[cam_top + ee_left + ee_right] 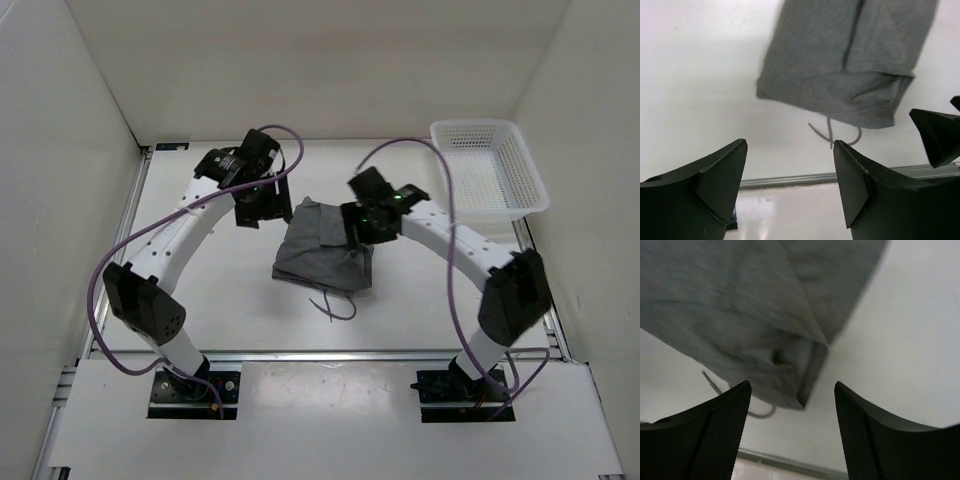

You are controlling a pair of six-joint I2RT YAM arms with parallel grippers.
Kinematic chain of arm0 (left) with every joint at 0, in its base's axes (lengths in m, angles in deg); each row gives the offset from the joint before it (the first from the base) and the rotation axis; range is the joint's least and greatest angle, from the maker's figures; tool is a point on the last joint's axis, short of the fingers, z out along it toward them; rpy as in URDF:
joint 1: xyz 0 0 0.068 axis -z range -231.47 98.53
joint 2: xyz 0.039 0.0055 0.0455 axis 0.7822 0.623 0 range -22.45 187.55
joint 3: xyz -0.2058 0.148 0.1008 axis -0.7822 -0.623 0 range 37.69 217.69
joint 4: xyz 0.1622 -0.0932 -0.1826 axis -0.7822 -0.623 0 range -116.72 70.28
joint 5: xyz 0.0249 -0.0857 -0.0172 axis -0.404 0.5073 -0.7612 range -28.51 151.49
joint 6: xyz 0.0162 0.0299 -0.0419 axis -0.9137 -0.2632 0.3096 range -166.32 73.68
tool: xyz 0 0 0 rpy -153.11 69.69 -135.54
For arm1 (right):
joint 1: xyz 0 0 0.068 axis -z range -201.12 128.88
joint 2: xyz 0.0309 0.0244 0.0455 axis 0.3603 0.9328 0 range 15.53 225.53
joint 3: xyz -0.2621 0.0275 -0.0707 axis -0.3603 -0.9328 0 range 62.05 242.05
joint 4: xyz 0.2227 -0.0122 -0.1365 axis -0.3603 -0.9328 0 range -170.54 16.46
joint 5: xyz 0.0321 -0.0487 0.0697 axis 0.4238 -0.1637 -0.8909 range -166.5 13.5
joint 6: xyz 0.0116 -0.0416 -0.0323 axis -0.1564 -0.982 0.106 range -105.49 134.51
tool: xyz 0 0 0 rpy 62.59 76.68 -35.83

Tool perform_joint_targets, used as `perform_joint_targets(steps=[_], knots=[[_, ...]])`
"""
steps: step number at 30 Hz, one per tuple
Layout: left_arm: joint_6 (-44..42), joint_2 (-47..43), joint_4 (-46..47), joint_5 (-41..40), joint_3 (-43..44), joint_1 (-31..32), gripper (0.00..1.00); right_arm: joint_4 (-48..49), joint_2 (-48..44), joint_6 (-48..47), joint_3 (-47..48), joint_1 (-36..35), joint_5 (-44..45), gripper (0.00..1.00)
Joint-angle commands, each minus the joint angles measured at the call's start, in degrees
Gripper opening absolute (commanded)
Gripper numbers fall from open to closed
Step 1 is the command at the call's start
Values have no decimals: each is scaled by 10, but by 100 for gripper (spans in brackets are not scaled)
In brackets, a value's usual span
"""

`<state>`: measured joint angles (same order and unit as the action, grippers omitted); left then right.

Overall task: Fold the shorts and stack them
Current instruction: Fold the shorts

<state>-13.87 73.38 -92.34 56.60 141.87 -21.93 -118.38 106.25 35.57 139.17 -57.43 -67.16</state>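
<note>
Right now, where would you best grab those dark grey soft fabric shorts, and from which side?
Probably the near right corner of the dark grey fabric shorts, pinched from above on the right side. The folded layers bunch thick there, and the open right gripper hangs nearly over it.

Robot lab test cell, white panel walls (60, 150), white table (230, 310) edged with aluminium rail (330, 353), left arm (190, 225) and right arm (450, 240) bolted down, purple cables (448, 290).
</note>
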Motion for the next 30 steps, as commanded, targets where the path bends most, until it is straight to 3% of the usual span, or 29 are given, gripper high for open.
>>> perform_joint_targets(steps=[1,8,13,15,19,20,26,30], knots=[[29,-50,17,6,-74,-46,81,-1,83,-31,97,-59,47,73],[47,-154,17,-13,-145,-122,77,-12,244,-37,262,-104,59,70],[35,-183,5,-18,-166,-145,77,-25,298,-13,295,-98,90,55],[29,-183,5,-18,-180,-160,77,-25,305,-13,295,-92,95,44],[23,-188,5,-12,-180,-171,76,-31,296,-7,295,-87,118,7],[17,-188,5,-12,-180,-171,76,-31,274,-1,287,-82,124,4],[12,-188,5,0,-180,-176,76,-25,198,-1,247,-42,132,0],[7,-182,16,12,-187,-176,76,-20,212,-12,256,24,113,0]])
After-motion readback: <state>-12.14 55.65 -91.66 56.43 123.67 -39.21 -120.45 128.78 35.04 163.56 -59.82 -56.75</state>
